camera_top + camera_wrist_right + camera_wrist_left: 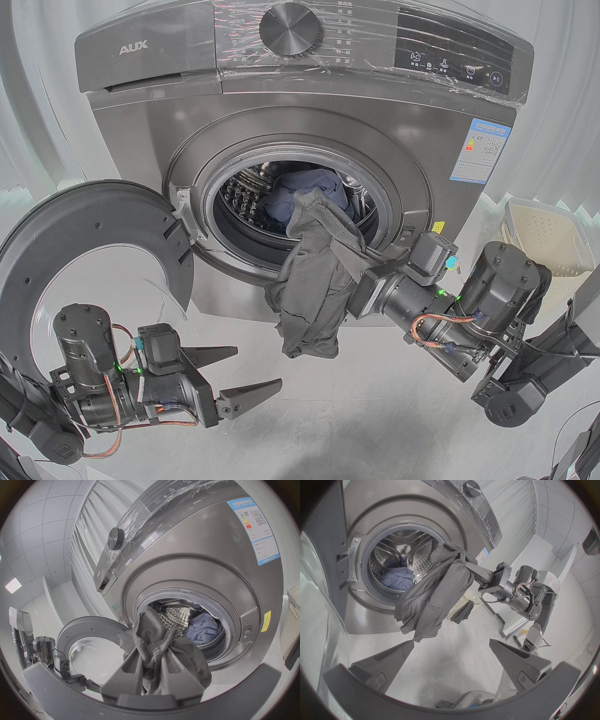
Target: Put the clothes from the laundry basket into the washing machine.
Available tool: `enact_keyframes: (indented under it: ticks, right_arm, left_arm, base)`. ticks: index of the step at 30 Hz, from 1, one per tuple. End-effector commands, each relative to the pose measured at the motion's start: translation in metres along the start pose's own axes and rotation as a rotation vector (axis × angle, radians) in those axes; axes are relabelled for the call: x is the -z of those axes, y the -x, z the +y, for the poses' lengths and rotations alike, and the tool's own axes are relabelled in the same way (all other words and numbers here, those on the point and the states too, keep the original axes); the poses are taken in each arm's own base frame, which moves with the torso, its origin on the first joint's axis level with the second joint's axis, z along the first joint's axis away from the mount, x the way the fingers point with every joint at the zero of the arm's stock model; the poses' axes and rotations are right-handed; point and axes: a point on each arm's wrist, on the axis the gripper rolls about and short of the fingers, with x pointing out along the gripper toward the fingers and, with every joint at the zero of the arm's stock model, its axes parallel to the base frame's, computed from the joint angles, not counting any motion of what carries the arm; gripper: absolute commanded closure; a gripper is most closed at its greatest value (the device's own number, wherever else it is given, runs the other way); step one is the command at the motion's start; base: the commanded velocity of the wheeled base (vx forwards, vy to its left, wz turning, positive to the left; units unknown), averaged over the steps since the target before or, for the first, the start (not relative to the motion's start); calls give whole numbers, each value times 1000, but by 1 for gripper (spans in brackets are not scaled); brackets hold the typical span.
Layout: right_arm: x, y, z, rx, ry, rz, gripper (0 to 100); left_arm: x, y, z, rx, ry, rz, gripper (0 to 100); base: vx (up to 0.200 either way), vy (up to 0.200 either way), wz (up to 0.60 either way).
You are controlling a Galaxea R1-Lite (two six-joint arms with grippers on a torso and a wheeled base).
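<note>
My right gripper (337, 240) is shut on a dark grey garment (312, 281), held right in front of the washing machine's round opening (294, 206). The cloth hangs down below the opening's lower rim. From the right wrist view the grey garment (150, 636) bunches between the two fingers (131, 670). A blue garment (300, 187) lies inside the drum, also seen as the blue cloth (203, 628). My left gripper (240, 375) stands open and holds nothing, low at the left near the open door (94, 231). The cream laundry basket (550, 240) sits at the right.
The machine's door is swung wide open to the left, beside my left arm. A dark cloth (462, 612) hangs over the basket's edge behind the right arm. Pale bare floor (350, 400) lies in front of the machine.
</note>
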Motion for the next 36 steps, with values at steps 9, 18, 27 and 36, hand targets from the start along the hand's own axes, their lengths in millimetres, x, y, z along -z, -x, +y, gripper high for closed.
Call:
enact_keyframes:
  ticks: [9,18,27,36]
  right_arm:
    - [0,2,2,-7,3,4,100]
    - [1,6,6,-17,3,13,100]
    - [3,8,7,-22,6,24,100]
    - [3,9,10,-29,3,24,100]
  left_arm:
    - [19,-43,17,7,4,23,0]
    - [35,-67,33,-8,7,9,0]
    - [36,-88,44,-81,1,-27,0]
    - [34,-100,50,-97,-16,-93,0]
  base:
    - [0,0,0]
    - [0,0,0]
    - [0,0,0]
    - [0,0,0]
